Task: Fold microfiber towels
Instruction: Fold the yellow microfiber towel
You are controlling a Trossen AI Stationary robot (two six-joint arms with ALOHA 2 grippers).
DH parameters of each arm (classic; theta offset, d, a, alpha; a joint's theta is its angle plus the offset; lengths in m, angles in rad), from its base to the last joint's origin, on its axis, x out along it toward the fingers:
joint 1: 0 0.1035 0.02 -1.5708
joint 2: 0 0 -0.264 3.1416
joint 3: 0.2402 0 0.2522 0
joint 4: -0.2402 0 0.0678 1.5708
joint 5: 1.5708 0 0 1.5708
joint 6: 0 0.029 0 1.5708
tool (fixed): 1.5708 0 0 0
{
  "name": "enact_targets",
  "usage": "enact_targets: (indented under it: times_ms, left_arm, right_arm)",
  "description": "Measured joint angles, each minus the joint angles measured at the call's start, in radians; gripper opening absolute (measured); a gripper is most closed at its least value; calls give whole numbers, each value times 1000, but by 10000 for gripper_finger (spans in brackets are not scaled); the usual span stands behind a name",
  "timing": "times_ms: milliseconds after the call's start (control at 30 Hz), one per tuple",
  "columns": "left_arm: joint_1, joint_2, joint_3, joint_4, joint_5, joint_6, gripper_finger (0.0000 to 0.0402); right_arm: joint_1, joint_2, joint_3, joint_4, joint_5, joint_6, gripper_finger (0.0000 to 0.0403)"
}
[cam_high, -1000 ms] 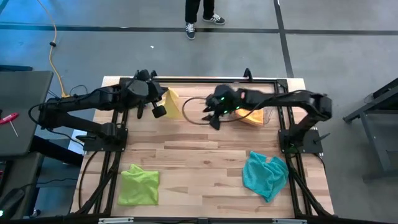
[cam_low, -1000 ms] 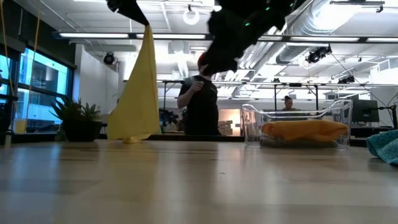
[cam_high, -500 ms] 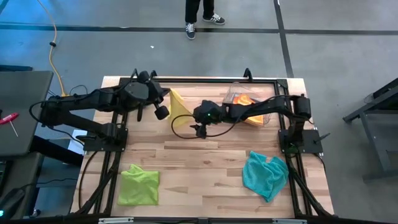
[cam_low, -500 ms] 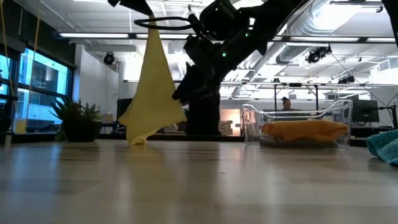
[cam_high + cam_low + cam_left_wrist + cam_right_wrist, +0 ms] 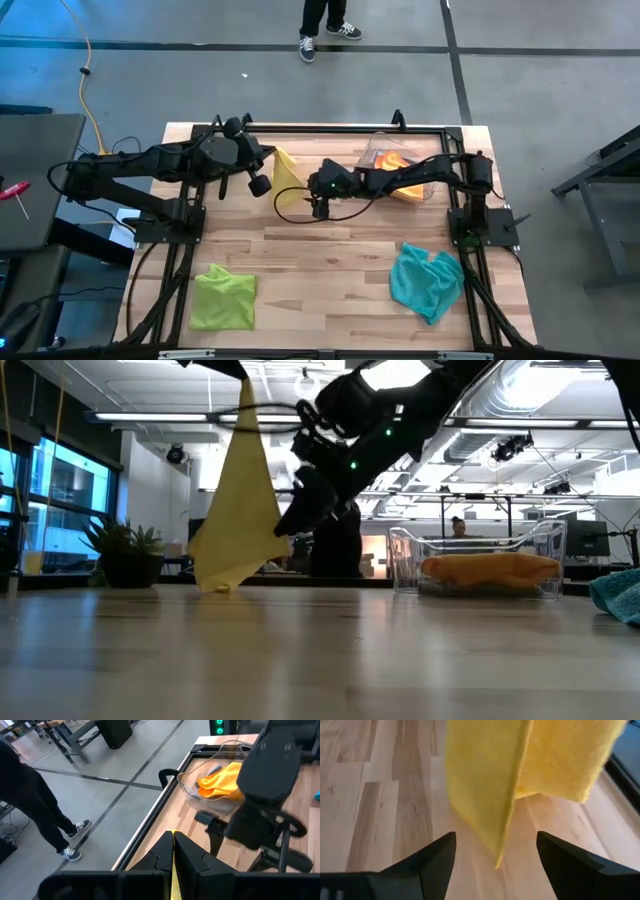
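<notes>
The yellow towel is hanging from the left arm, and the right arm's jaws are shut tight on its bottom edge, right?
Not quite. The yellow towel does hang from the left gripper, but the right gripper has its jaws wide open around the bottom edge, not shut on it. The right wrist view shows this.

Both arms are dark, almost black, built of chunky jointed segments bolted to black frames at the table's left and right edges. A thin black cable loops beside the right gripper [image 5: 318, 208], whose wrist carries small green lights. The left gripper [image 5: 172, 851] has two black, wedge-shaped fingers [image 5: 192, 855].
</notes>
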Motion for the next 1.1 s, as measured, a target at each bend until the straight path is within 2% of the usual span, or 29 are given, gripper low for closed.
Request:
enact_targets:
  times_ms: [233, 333, 600, 700, 933, 1100]
  left_arm:
    - [0, 0, 0, 7, -3, 0, 0]
    - [0, 0, 0, 7, -3, 0, 0]
    - [0, 0, 0, 7, -7, -1, 0]
    - [0, 0, 0, 8, -13, -1, 0]
    - [-2, 0, 0, 8, -19, -1, 0]
    - [-2, 0, 0, 8, -24, -1, 0]
  right_arm:
    - [-4, 28, 0, 40, -16, 29, 258]
    - [-4, 28, 0, 35, -26, 14, 227]
    - [-4, 61, 1, 72, -39, 59, 116]
    - [-4, 86, 0, 69, -42, 89, 93]
    - [-4, 85, 0, 71, -56, 129, 80]
    - [-7, 66, 1, 29, -81, 128, 14]
